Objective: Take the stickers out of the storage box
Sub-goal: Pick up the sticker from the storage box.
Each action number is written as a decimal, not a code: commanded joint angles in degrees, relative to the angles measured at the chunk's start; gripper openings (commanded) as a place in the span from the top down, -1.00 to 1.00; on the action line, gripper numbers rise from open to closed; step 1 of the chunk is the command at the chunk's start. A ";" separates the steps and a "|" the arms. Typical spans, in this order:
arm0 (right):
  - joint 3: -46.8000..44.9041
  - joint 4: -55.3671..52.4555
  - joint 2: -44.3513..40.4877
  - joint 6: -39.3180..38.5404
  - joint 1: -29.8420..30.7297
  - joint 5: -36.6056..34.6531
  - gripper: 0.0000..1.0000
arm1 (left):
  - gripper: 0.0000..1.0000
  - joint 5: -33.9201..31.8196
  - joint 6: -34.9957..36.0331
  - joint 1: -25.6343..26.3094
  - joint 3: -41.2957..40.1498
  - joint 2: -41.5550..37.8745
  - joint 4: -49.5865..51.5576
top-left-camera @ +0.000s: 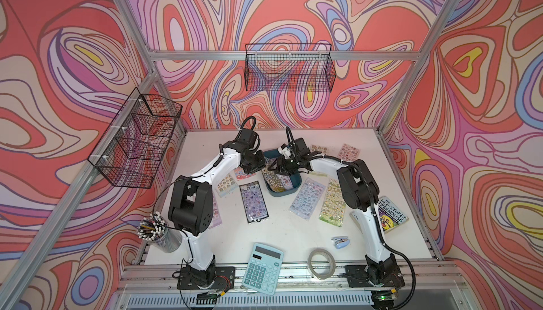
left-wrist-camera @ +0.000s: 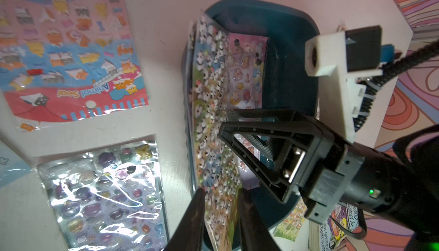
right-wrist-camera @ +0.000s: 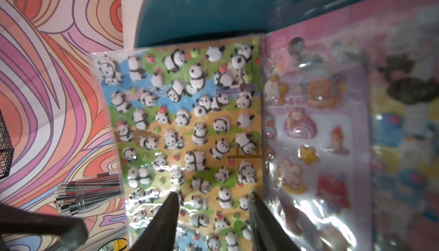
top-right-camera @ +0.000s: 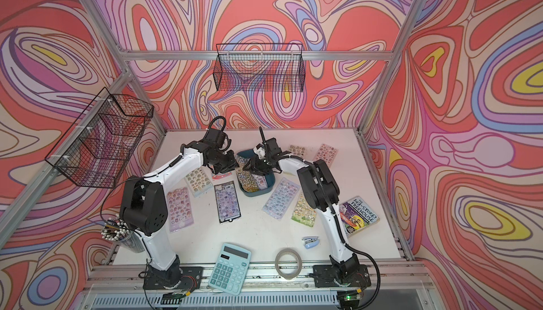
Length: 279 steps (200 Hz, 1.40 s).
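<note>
Left hand partly open, straddling edge of panda sheet leaning inside blue box. Right hand half open, hovering above, holding nothing. Glossy sheet maybe slipping from pinch, or dragging pink sheet along.

Swirl-patterned walls and wire baskets surround a white table.
</note>
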<state>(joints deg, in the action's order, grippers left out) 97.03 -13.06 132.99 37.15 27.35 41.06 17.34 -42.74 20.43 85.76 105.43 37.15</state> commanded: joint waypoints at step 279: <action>-1.15 -0.92 0.17 -1.43 -0.07 -0.90 0.00 | 0.56 -3.19 -6.57 5.85 -3.15 0.93 1.67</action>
<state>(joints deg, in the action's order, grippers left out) 96.42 -12.23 132.99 36.47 27.35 41.06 14.41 -47.90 25.96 81.34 104.86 39.46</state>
